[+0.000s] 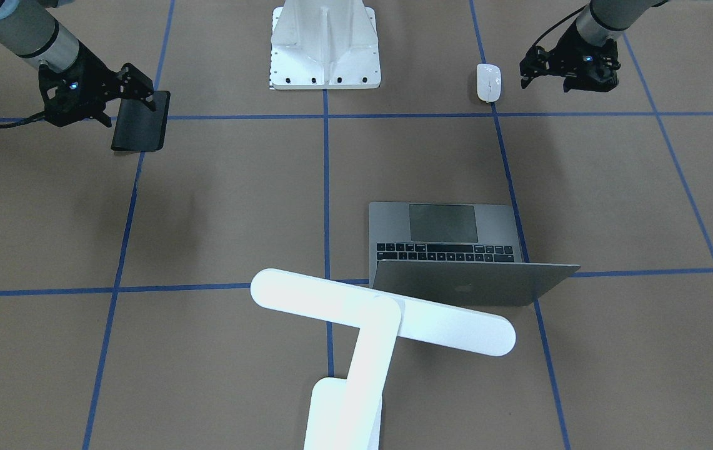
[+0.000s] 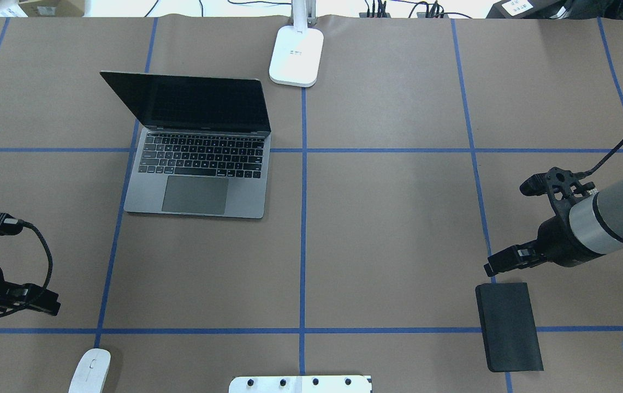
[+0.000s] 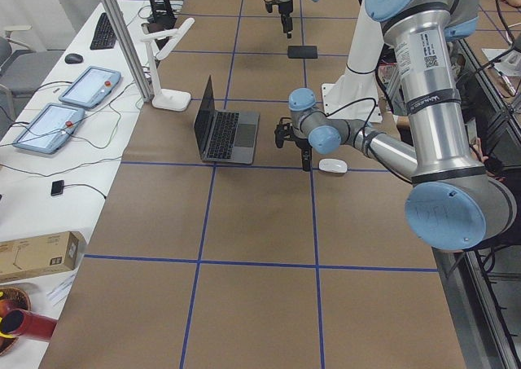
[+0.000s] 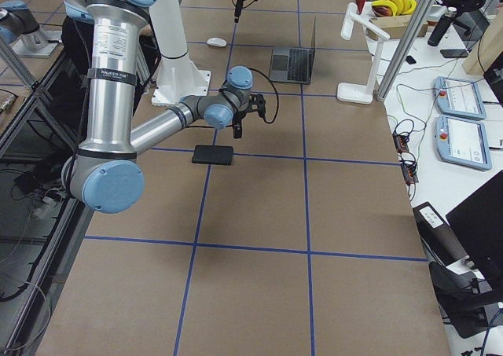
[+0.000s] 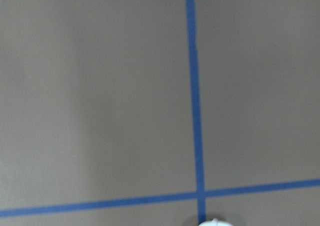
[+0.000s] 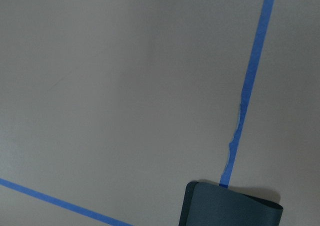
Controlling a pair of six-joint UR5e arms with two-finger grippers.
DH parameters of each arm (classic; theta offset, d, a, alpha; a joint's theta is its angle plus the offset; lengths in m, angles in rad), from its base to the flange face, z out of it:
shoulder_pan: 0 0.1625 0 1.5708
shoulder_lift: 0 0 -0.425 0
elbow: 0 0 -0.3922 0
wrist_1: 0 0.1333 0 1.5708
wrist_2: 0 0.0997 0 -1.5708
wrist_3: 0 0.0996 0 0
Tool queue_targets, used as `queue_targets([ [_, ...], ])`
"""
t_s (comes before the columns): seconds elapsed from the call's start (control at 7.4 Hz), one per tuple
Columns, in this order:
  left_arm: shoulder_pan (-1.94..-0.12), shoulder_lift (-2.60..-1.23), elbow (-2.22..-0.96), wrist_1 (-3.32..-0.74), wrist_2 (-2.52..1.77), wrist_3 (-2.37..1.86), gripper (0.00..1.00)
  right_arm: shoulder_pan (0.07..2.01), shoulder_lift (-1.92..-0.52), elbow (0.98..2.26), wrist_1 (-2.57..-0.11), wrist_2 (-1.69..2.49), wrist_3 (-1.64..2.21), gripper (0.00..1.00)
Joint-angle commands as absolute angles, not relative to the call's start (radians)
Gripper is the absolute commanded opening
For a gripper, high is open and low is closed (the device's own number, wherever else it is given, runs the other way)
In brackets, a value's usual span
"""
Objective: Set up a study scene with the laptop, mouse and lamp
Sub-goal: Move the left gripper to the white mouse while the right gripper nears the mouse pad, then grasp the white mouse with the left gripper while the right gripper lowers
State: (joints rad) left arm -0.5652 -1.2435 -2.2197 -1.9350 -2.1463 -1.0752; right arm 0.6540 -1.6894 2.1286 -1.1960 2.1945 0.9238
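Note:
The laptop (image 2: 202, 158) stands open, left of the table's middle, keys toward the robot; its lid with the logo shows in the front view (image 1: 475, 284). The white lamp (image 1: 381, 310) stands at the far edge by the centre line, base (image 2: 296, 57) beside the laptop's screen. The white mouse (image 2: 90, 371) lies near the robot on its left side, also in the front view (image 1: 488, 82). My left gripper (image 2: 52, 307) hangs just beyond the mouse, looks open and holds nothing. My right gripper (image 2: 490, 267) hovers at the far end of a black mat, looks open and empty.
The black flexible mat (image 2: 509, 326) lies folded on the right side near the robot, its edge in the right wrist view (image 6: 230, 206). The white bolted pedestal (image 1: 325, 47) stands at the near centre edge. Blue tape lines cross the brown table.

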Motion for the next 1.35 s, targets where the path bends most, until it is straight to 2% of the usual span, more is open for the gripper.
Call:
queue_targets([
  [0.0,-0.429,-1.226,-2.212,-1.976,-2.108,-1.205,1.0,0.601,-1.686,2.126,-1.197,2.126,0.923,0.99],
  [0.81,-0.272,-1.29,-2.146,-1.999,-2.089,-1.272,0.99,0.549,-1.666,2.12,-1.198,2.08,0.923,0.98],
  [1.22,-0.252,-1.353,-2.106,-1.999,-2.089,-1.264,0.99,0.548,-1.666,2.118,-1.204,2.08,0.923,0.98],
])
